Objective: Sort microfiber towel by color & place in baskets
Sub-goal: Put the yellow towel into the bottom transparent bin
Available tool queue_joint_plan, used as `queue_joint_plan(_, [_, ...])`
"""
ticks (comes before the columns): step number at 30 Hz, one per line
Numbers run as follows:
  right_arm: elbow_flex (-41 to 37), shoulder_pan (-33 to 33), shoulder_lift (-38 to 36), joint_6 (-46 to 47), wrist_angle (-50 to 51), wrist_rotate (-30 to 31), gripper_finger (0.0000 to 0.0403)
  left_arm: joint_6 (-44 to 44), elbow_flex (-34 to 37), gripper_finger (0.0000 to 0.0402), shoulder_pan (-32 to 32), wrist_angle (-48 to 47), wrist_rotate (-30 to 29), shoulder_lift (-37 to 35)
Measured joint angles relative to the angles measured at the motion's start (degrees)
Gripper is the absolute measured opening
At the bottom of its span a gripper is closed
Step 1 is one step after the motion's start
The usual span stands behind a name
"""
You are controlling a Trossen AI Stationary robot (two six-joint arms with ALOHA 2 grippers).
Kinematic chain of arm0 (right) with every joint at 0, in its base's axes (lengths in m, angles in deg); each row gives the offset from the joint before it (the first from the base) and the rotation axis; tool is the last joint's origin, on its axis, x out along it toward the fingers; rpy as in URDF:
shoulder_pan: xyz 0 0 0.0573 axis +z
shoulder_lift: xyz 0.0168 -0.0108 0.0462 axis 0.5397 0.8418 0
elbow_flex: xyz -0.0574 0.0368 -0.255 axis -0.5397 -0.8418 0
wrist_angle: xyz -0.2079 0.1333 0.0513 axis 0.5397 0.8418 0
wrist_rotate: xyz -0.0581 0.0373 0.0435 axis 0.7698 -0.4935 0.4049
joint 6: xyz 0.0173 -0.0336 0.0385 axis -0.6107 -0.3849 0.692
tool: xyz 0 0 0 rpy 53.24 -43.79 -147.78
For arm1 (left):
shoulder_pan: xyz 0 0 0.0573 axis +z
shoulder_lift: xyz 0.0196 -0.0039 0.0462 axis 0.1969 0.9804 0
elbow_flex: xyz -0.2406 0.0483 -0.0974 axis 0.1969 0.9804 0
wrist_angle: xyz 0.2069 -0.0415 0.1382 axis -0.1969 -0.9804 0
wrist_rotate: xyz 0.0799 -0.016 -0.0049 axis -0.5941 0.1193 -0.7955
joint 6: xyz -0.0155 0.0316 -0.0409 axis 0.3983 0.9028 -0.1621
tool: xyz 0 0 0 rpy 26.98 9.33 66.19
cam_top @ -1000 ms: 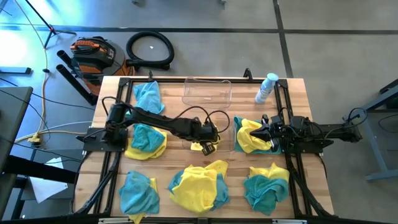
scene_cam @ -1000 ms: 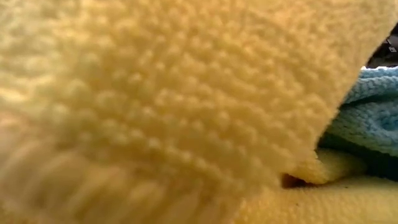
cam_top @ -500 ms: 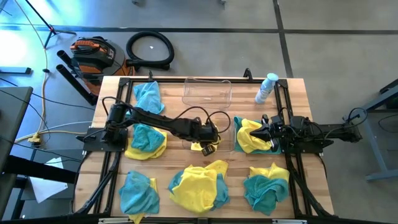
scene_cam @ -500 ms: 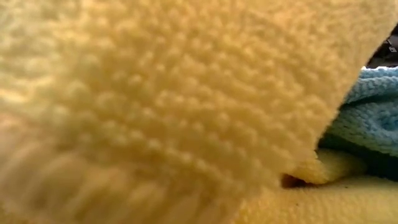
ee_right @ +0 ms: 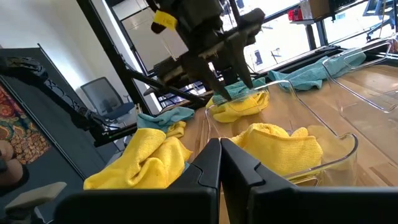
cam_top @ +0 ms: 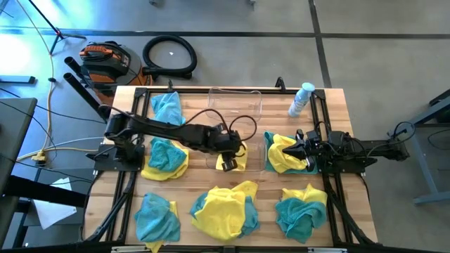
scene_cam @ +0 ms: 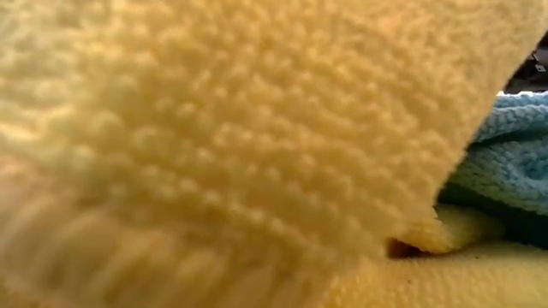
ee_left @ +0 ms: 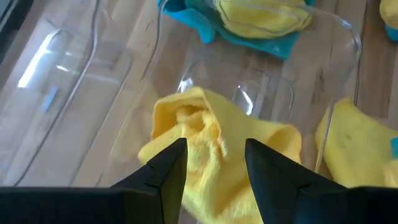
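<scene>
A yellow towel (ee_left: 205, 143) lies crumpled on the floor of the middle clear basket (cam_top: 211, 156). My left gripper (ee_left: 214, 165) hangs open just above it and touches nothing; the right wrist view shows its fingers over the towel (ee_right: 239, 104). The second clear basket (cam_top: 234, 103) stands at the far edge. At the table's right, my right gripper (cam_top: 299, 151) stays shut and level, facing a yellow-and-teal towel (cam_top: 283, 154). More yellow and teal towels lie around on the table. The low view is almost filled by a yellow towel (scene_cam: 223, 128).
Loose towels: teal at far left (cam_top: 169, 109), teal-and-yellow at left (cam_top: 165, 158), teal at near left (cam_top: 155, 216), yellow-and-teal at near centre (cam_top: 225, 207), teal at near right (cam_top: 302, 205). A clear bottle with a blue cap (cam_top: 301, 98) stands at far right.
My left gripper has opened, let go of the yellow towel and risen, drawing back a little toward the table's left. The towel stays lying in the middle basket.
</scene>
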Motion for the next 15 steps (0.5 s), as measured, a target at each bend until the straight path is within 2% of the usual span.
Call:
queue_joint_plan(4, [0.0,0.0,0.0,0.0,0.0,0.0,0.0,-0.9,0.3,0.0152,-0.4,-3.4,-0.3,-1.6])
queue_joint_plan(8, [0.0,0.0,0.0,0.0,0.0,0.0,0.0,2.6,3.5,0.0152,-1.8,-1.8,-0.6,-3.2])
queue_joint_plan(15, [0.0,0.0,0.0,0.0,0.0,0.0,0.0,4.0,14.9,0.0152,-3.7,4.5,-0.5,-10.8])
